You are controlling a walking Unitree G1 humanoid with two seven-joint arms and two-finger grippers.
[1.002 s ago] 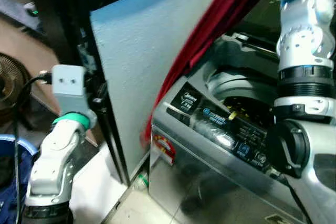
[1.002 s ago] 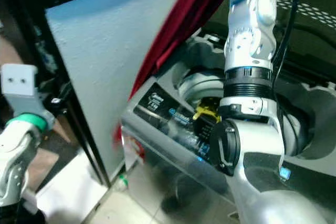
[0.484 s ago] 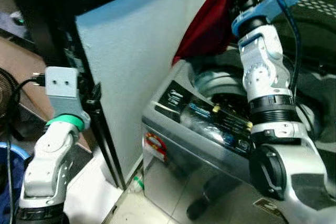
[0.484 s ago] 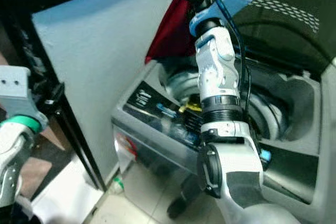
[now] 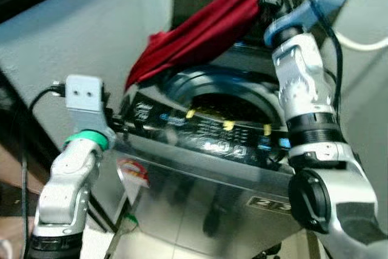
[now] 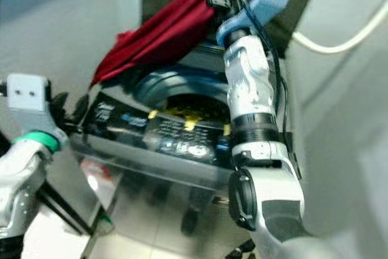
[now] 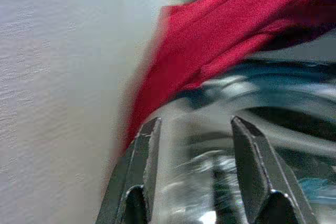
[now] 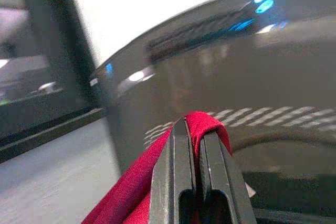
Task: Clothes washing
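Red cloth held high over the open washing machine [image 5: 206, 168].

The right claw [image 8: 191, 150], raised above the machine's rear, pinches the red cloth [image 5: 200, 31], which drapes down toward the machine's left rim. The left claw [image 7: 194, 145], fingers spread, sits beside the machine's left front corner.

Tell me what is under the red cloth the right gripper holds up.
Under the red cloth, pinched in the right gripper, sits the washing machine with its round opening. The cloth covers the rim's back left part; the drum's contents are too dark to tell.
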